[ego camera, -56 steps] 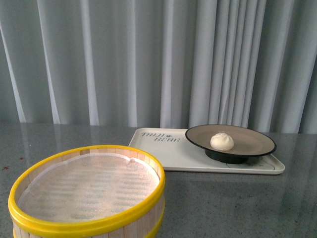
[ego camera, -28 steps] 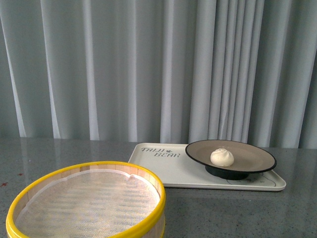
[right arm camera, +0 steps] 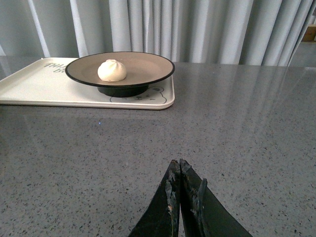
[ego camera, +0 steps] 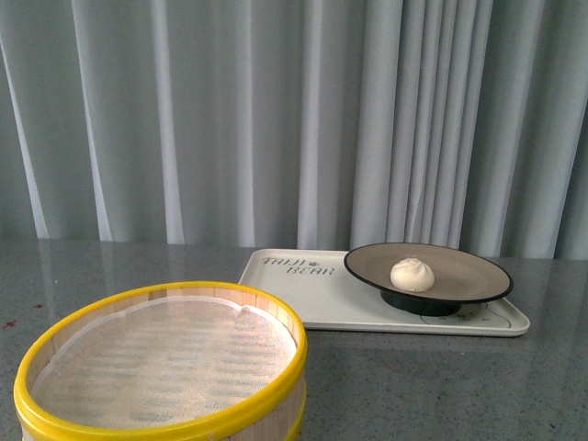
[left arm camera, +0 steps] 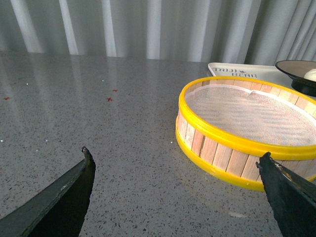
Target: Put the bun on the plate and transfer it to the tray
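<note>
The bun point(right arm camera: 112, 70) sits on the plate point(right arm camera: 148, 66), plate on the tray point(right arm camera: 29, 89), well ahead of the right hand point(right arm camera: 180, 170), tips pressed together. Left hand point(left arm camera: 175, 160) spread beside the steamer basket point(left arm camera: 232, 143). Only the front view's framing has shifted (task looks complete).

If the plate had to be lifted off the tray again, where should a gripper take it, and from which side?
Probably by the thin black rim of the plate, on the edge overhanging the tray's bare corner, facing the right gripper. The rim flares well clear of the dark foot, leaving room for a finger beneath. The bun sits left of centre, away from that edge.
</note>
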